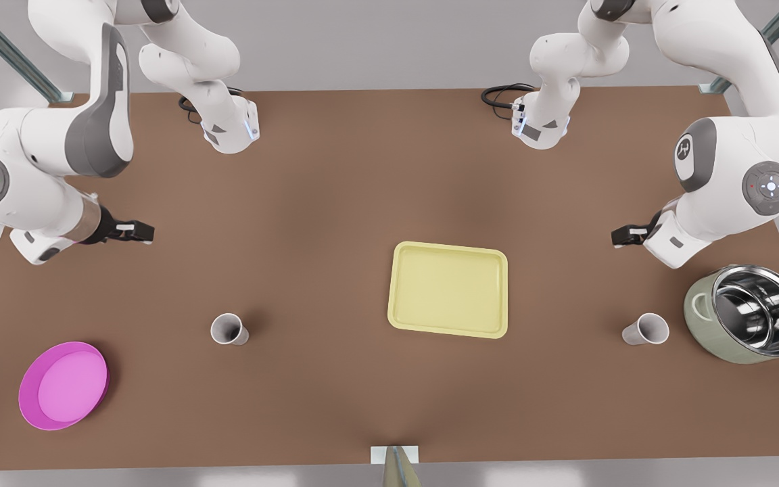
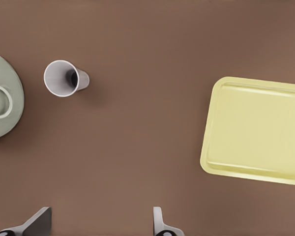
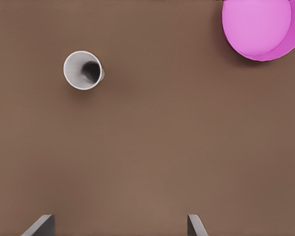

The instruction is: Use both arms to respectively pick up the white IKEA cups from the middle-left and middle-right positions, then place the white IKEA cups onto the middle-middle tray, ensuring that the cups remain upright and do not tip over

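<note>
Nearest thing was a small pale bracket [image 1: 395, 460] at the middle of the table's [image 1: 335, 176] near edge, not part of the job. Magenta plate [image 1: 63, 384] sat by the near corner on the front view's left, steel-lined pot [image 1: 748, 314] against the edge on the front view's right.

Both white cups stood upright on the table, untouched. One cup [image 1: 229, 329] stood toward the plate-side edge, the other cup [image 1: 646, 329] just beside the pot. The tray [image 1: 448, 289] lay bare between them, a bit nearer the pot side, so each arm had a short carry inward.

Right gripper [image 1: 136, 232] hung over the plate-side half, farther from the near edge than its cup, fingers spread wide, holding nothing. Its wrist camera looked straight down on that cup [image 3: 82, 70] and the plate [image 3: 258, 27]. Left gripper [image 1: 623, 235] mirrored it on the pot side, fingers likewise apart and empty, with its cup [image 2: 64, 78], the pot [image 2: 2, 101] and the tray [image 2: 255, 130] below.

My read: pre-grasp pose, one arm per cup, no pick started. Jaws were held wide to straddle the tapered walls. The pot-side pick looked tighter, since the pot crowded that cup, and a nudge could tip it.
</note>
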Controlling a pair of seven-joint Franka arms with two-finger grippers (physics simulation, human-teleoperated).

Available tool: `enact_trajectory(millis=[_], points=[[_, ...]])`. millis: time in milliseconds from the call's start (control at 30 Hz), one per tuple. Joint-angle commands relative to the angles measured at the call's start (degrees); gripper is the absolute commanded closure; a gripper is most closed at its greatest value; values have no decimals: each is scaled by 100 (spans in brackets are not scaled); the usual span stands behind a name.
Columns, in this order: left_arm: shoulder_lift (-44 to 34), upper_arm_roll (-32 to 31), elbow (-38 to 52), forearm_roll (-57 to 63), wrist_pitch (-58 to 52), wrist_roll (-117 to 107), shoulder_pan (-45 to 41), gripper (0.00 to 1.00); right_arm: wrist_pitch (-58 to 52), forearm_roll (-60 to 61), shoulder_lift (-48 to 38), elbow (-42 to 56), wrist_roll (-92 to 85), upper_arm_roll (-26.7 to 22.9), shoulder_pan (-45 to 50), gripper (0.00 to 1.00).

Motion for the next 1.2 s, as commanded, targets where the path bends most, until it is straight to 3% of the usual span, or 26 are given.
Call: enact_trajectory(millis=[0, 100, 167, 267, 567, 900, 933, 1000, 1033, 1100, 1167], points=[[-4, -2, 3, 3, 51, -79, 1, 0, 102, -5, 18, 1, -231, 4, -2, 0], [503, 42, 238, 30, 103, -70, 193, 0, 198, -31, 729, 571, -222, 39, 130, 0], [1972, 77, 1742, 21, 200, -53, 590, 0, 866, 83, 1565, 959, -222, 39, 130, 0], [2685, 77, 1813, 3, 1448, 175, 933, 0, 1780, 215, 2206, 950, -161, 48, 130, 0], [3300, 77, 1594, -76, 2424, 730, 1478, 0, 3037, 575, 3094, 924, -134, 57, 130, 0], [3766, 86, 1172, -85, 2907, 668, 1671, 0, 3231, 734, 3367, 555, -143, 127, 262, 0], [3766, 86, 1163, -85, 2898, 642, 1671, 14, 3249, 742, 3367, 520, -143, 127, 253, 0], [3757, 86, 1163, -102, 2872, 651, 1662, 52, 3521, 742, 3270, 230, -152, 127, 262, 0], [3749, 86, 1163, -181, 2863, 651, 1671, 62, 3521, 742, 3261, 194, -152, 127, 253, 0], [3731, 86, 1163, -331, 2802, 571, 1680, 77, 3548, 742, 3261, 160, -161, 127, 244, 0], [3713, 86, 1163, -498, 2635, 563, 1689, 79, 3679, 742, 3270, 10, -161, 127, 244, 0]])
